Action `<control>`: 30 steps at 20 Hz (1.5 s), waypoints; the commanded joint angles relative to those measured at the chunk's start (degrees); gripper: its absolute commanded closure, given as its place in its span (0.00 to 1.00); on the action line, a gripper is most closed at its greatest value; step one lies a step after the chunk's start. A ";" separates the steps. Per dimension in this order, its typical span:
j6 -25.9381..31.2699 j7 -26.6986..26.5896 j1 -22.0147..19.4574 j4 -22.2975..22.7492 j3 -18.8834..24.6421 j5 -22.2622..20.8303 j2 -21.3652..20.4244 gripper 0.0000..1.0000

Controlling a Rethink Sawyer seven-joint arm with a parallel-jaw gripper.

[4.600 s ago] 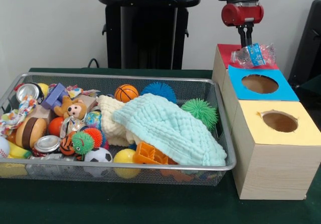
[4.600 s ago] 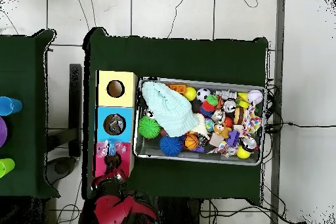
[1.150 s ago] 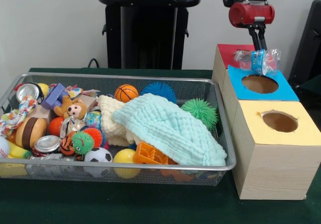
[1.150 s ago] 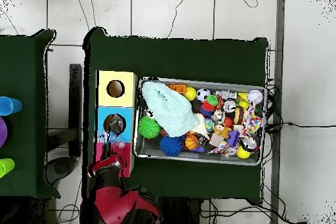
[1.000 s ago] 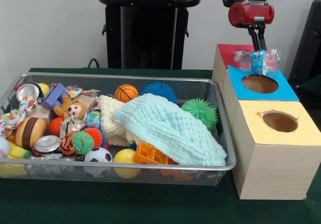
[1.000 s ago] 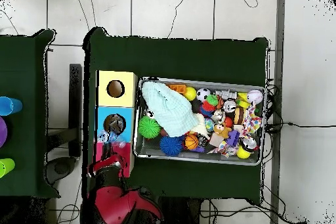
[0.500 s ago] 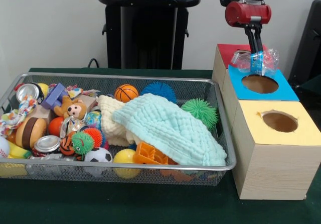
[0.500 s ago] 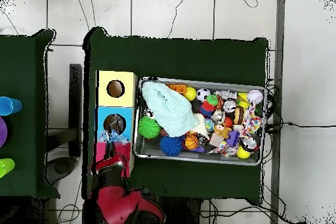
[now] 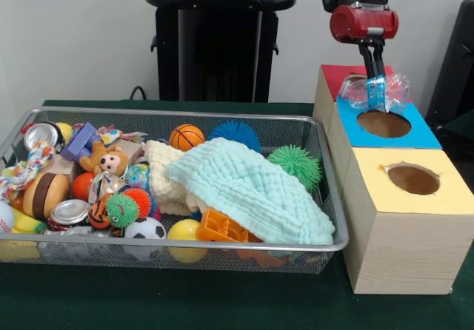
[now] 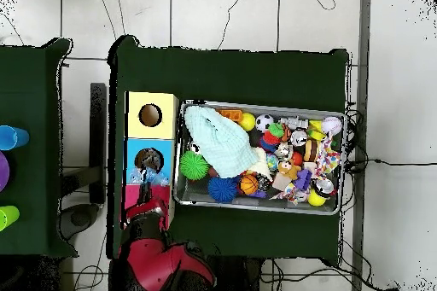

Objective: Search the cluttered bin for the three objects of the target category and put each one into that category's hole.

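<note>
A green-covered desk (image 9: 222,300) stands before a pale wall. The claw (image 9: 375,86) grips a crumpled plastic bottle (image 9: 374,91) above the blue box's (image 9: 415,134) far edge. A mesh bin (image 9: 335,197) of toys sits beside the boxes, a mint cloth (image 9: 252,189) heaped near its box-side end.

Green-clothed table (image 9: 185,304), two loads resting on it.
Wire mesh bin (image 9: 178,260) of toys sits centre; at its 3 o'clock in front view, just beside it, a row of three wooden boxes (image 9: 404,248), topped yellow, blue, red.
</note>
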 commanded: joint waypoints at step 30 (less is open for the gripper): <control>-3.69 6.03 -0.72 -7.64 0.75 3.68 1.46 1.00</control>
